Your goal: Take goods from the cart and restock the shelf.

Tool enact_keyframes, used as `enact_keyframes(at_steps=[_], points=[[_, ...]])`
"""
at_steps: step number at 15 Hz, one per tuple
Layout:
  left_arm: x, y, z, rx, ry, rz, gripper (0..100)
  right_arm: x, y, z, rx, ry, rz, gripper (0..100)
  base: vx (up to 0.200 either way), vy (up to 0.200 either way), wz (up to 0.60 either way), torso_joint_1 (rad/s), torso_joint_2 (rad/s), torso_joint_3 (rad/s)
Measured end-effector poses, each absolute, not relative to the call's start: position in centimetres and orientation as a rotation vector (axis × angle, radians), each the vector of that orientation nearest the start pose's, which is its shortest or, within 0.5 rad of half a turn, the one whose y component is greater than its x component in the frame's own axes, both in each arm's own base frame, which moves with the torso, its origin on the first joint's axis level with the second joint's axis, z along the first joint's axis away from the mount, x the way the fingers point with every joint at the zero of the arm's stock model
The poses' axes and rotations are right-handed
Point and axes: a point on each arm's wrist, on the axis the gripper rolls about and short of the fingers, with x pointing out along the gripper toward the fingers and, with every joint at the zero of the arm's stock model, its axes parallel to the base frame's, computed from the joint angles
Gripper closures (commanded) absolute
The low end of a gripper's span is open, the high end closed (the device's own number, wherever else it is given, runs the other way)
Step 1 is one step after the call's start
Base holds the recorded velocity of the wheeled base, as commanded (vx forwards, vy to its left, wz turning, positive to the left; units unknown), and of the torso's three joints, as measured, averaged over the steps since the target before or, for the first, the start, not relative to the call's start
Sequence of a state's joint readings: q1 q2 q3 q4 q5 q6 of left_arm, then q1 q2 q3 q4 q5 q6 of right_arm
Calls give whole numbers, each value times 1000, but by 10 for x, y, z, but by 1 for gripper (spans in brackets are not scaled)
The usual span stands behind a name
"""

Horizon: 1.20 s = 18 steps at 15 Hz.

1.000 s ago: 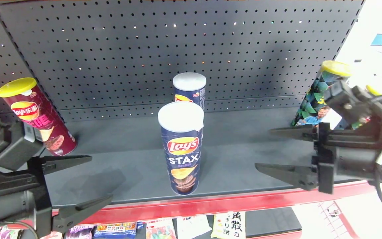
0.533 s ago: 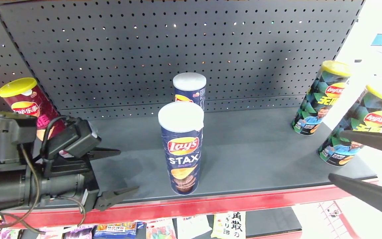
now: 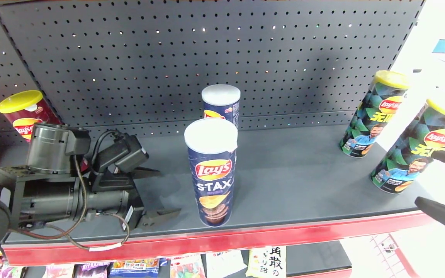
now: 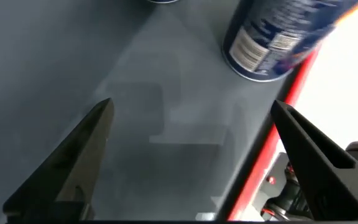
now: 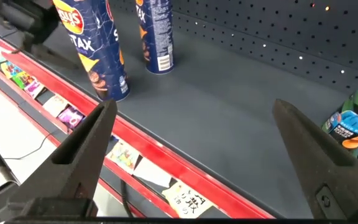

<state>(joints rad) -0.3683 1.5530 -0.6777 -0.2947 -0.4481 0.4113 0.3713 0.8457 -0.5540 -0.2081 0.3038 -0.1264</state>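
Note:
On the dark grey shelf (image 3: 284,173), two blue chip cans stand upright in the middle, one at the front (image 3: 211,173) and one behind it (image 3: 221,102). My left gripper (image 3: 168,192) hovers low over the shelf just left of the front blue can, open and empty. The left wrist view has that can's base (image 4: 260,43) beyond the open left gripper (image 4: 191,106). My right gripper (image 3: 426,177) is open and empty at the shelf's right end, beside the nearer green can (image 3: 419,150). From the right gripper (image 5: 194,106), both blue cans (image 5: 95,50) show.
A maroon can (image 3: 23,110) with a yellow lid leans at the far left behind my left arm. A second green can (image 3: 375,116) stands at the back right. A perforated back panel (image 3: 207,58) closes the shelf. Snack packets (image 3: 265,262) lie under the red front edge (image 3: 245,237).
My left arm has moved right along the shelf toward the front blue can. My right arm has drawn back to the right, uncovering both green cans.

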Motion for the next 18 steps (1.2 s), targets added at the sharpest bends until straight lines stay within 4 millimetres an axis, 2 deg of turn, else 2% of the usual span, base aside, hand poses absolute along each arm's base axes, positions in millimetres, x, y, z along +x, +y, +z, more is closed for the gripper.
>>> enact_keyframes(at_steps=[6,18], points=[[237,-112,150,354,436,-931,0,81,38,239,-124,34,670,0,0,0,0,0,0,0],[249,-126,152,359,418,-957,0,81,38,241,-124,29,668,0,0,0,0,0,0,0]])
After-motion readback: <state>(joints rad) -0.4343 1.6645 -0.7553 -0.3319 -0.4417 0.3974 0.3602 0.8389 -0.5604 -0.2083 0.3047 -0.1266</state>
